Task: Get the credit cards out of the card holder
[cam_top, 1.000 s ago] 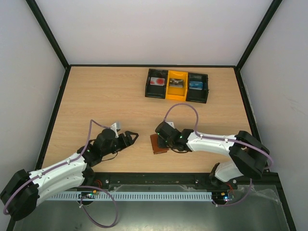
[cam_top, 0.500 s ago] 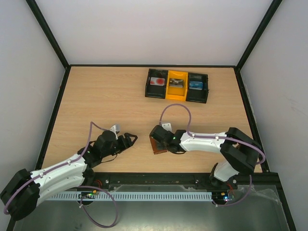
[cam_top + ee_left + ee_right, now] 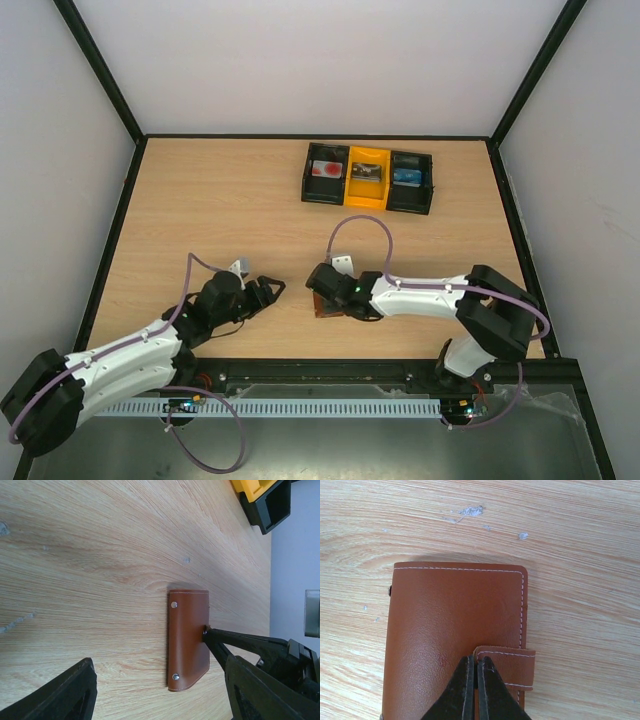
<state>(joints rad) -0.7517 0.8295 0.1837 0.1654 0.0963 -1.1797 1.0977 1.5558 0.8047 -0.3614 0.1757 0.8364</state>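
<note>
The card holder [image 3: 323, 309] lies closed on the table, a brown leather booklet [image 3: 450, 615] with its snap tab [image 3: 512, 665] fastened over the cover. My right gripper [image 3: 322, 296] is shut, its tips [image 3: 476, 659] pressed on the cover at the tab's end. It also shows in the left wrist view [image 3: 206, 630] touching the holder [image 3: 189, 640]. My left gripper [image 3: 272, 288] is open and empty, a little left of the holder [image 3: 157, 662]. Three credit cards lie in the tray: red-and-white [image 3: 325, 170], grey [image 3: 365, 172], bluish [image 3: 406, 176].
The black-and-yellow three-compartment tray [image 3: 431, 188] stands at the back of the table, right of centre. Black frame rails border the table. A purple cable [image 3: 350, 222] loops above the right arm.
My right gripper has closed over the card holder and set its shut tips at the snap tab. The left gripper has shifted slightly. The holder has stayed closed.
</note>
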